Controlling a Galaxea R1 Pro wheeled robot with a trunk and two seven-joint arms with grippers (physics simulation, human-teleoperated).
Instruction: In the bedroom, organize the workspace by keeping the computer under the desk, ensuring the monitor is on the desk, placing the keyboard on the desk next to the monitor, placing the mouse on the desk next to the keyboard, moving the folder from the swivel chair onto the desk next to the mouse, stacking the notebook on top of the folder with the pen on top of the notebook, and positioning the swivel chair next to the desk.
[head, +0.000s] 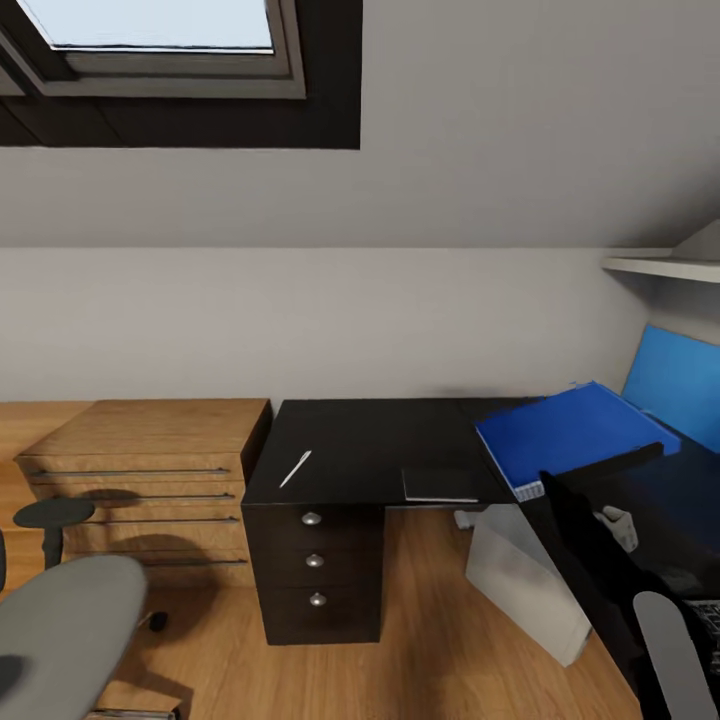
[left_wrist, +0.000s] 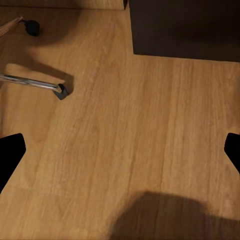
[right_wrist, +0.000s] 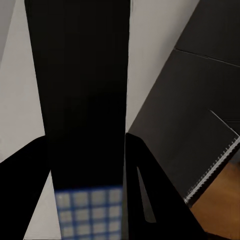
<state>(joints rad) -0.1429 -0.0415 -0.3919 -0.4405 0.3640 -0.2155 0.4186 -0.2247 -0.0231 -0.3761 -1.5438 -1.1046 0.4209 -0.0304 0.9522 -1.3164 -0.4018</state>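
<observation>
Folder (head: 575, 432) bright blue, held tilted over glossy black desk (head: 360, 440); left hand (left_wrist: 120, 150) spread

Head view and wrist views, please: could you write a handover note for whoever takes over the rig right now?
Left gripper: open, empty, over the floor.
Right gripper: apparently shut on the folder, which is tilted over the desk's right.
Done: computer under the desk.
Pen and notebook lie apart on the desk.
Left: set down the folder, stack notebook and pen on the folder, bring the swivel chair closer.
</observation>
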